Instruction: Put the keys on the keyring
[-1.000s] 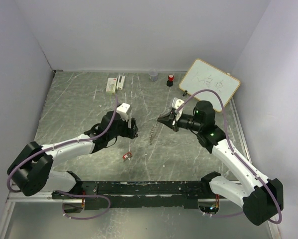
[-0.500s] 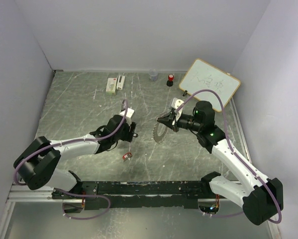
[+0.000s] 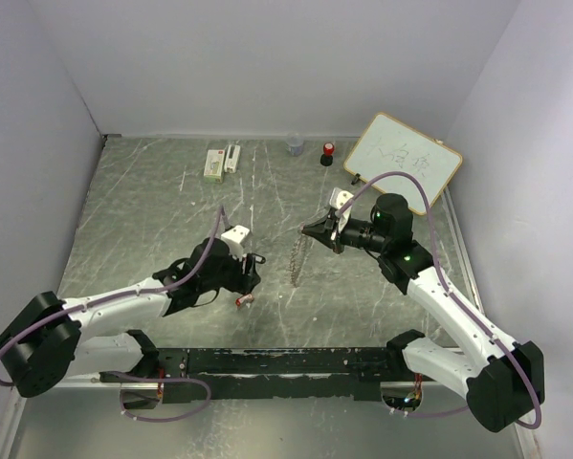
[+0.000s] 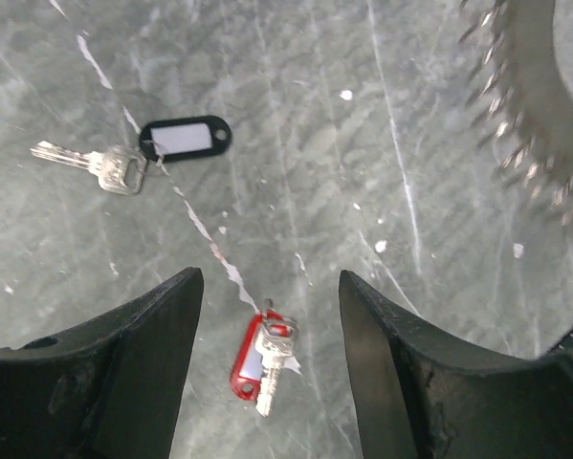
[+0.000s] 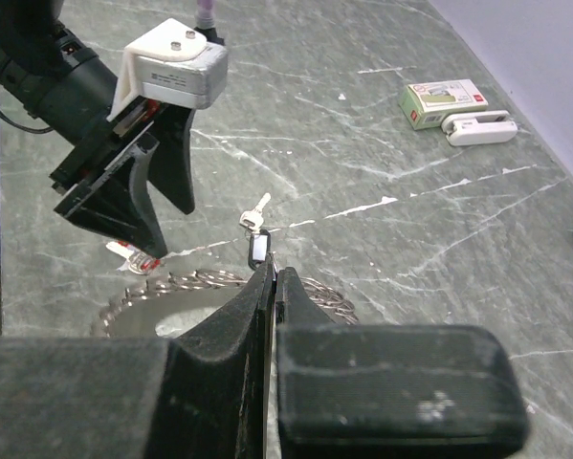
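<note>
Red key (image 4: pixel 262 361) lay on the counter (image 4: pixel 363 239) between your parted left fingers (image 4: pixel 143 359), lengthwise along them; your right fingers (image 5: pixel 310 316) were clamped on the keyring (image 4: pixel 530 115).

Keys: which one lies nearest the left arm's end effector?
The small silver key with the red plastic tag; the black-tagged silver key lies farther off.

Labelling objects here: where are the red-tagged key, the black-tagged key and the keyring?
red-tagged key (image 4: pixel 246 369): left wrist view, on its red tag.
black-tagged key (image 4: pixel 185 140): left wrist view, on its tag's white label.
keyring (image 4: pixel 537 91): left wrist view, on its toothed band.
</note>
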`<state>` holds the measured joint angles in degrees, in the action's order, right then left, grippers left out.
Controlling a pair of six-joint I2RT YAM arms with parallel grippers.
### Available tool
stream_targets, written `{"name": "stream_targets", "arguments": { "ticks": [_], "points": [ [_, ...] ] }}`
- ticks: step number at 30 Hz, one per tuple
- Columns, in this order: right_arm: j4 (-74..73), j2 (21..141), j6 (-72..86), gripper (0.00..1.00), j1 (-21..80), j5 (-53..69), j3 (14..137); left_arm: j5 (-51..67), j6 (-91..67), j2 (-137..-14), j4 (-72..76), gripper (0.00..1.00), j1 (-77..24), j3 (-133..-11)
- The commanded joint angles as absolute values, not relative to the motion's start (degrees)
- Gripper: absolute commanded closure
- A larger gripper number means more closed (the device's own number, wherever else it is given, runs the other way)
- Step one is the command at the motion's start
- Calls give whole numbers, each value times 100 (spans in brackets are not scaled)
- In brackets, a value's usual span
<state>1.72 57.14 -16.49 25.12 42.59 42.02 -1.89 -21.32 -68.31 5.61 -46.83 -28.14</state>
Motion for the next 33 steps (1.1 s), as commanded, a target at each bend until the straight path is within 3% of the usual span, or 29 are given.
{"name": "stream_targets", "arguments": {
  "ticks": [1, 33],
  "points": [
    [268, 5634, -1589, 100, 2505, 4240, 4168, 341, -2494, -6604, 478, 31, -4767, -2561],
    [247, 5757, -1607, 100, 2504, 4232, 4201, -39, -2707, -7461, 1018, 54, -4951, -2372]
  ]
}}
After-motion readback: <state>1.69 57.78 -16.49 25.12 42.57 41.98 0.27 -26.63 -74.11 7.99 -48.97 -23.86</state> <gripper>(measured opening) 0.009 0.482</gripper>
